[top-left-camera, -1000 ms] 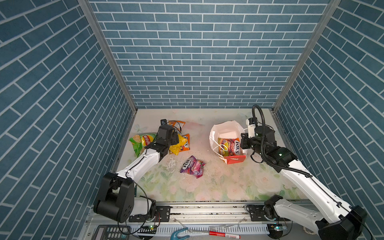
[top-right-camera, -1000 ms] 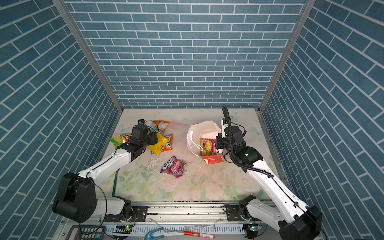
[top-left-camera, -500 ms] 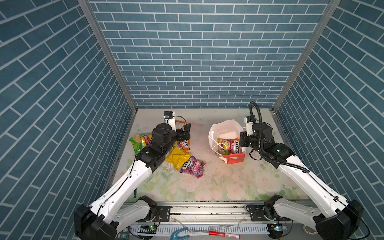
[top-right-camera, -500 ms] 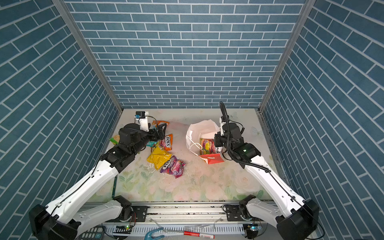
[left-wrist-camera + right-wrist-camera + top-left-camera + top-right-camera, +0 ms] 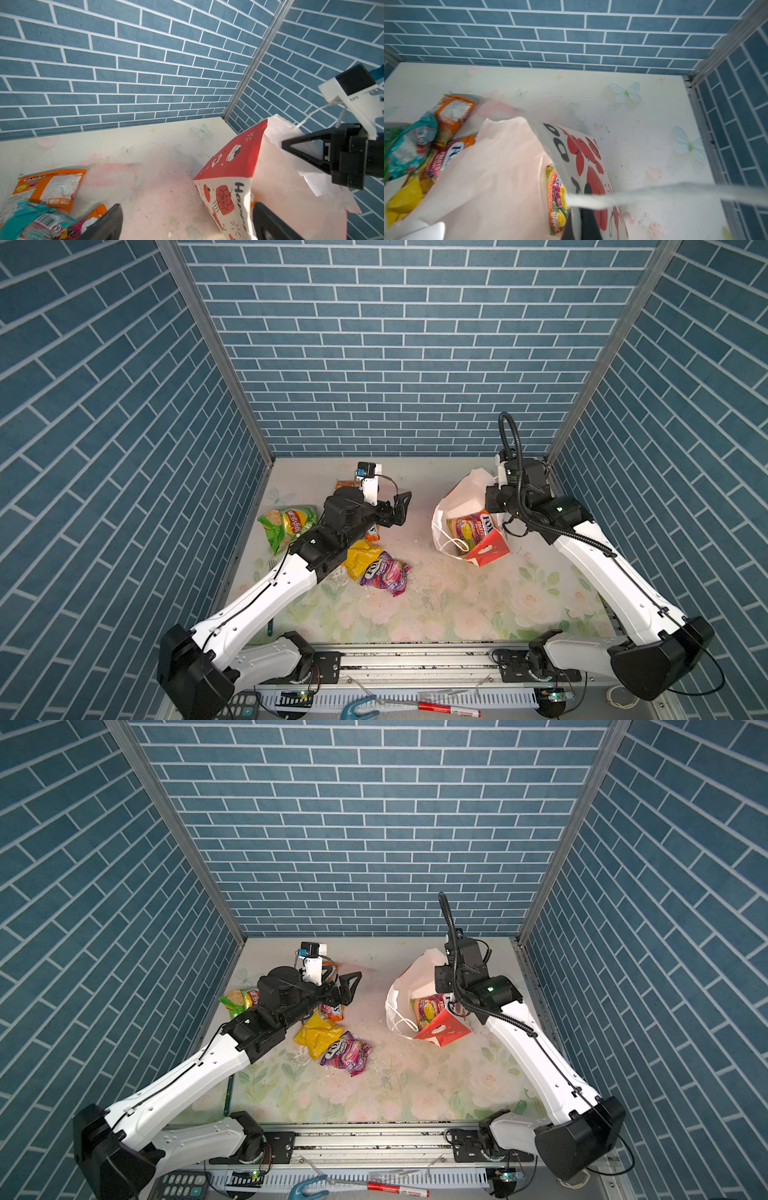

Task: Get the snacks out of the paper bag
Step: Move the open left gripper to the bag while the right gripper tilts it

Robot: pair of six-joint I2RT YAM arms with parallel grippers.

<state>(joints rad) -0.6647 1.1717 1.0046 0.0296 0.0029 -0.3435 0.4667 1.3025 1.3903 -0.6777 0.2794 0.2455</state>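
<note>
At the mouth of the paper bag (image 5: pixel 459 499), at two o'clock on the table (image 5: pixel 457 605): pinched tight on the white rim with the right gripper (image 5: pixel 286 145), propping the opening toward nine o'clock. Spread wide and empty at the left gripper (image 5: pixel 400 508), aimed at three o'clock toward that opening. Below it, at nine o'clock, already out: green chip bag (image 5: pixel 286 522), yellow packet (image 5: pixel 359 558), purple candy bag (image 5: pixel 384 572). Inside the bag, one candy packet (image 5: pixel 467 527) in sight. Looks like a reach for the next packet. Calls for crossing the gap, entering between the paper walls, and closing on that packet alone, clear of the string handles (image 5: pixel 451 541).
</note>
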